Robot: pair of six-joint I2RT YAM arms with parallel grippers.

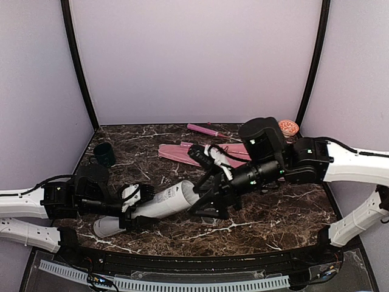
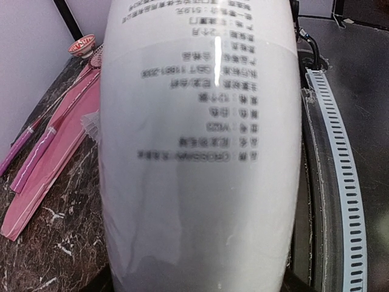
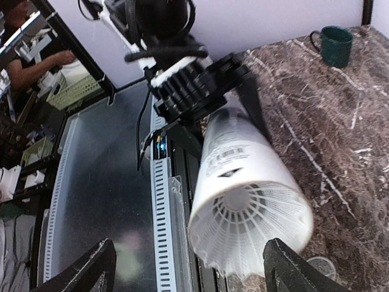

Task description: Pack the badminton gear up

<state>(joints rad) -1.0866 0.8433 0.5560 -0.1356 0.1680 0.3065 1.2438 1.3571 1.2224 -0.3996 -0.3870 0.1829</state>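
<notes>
My left gripper (image 1: 135, 204) is shut on the long pale grey tube (image 1: 159, 205) and holds it tilted, its open end up and to the right. The tube (image 2: 200, 152) fills the left wrist view. In the right wrist view a white feathered shuttlecock (image 3: 258, 228) sits in the tube's mouth (image 3: 243, 158), with its feather tips sticking out. My right gripper (image 3: 191, 274) is open, its fingers either side of that mouth and off it; it also shows in the top view (image 1: 205, 204). The pink cover (image 1: 182, 152) and pink-handled rackets (image 1: 203, 129) lie behind. Another shuttlecock (image 2: 91, 125) rests by the cover.
A dark green cup (image 1: 104, 154) stands at the back left, also in the right wrist view (image 3: 333, 44). An orange-patterned bowl (image 1: 288, 126) sits at the back right. A slotted cable rail (image 2: 340, 182) runs along the table's near edge.
</notes>
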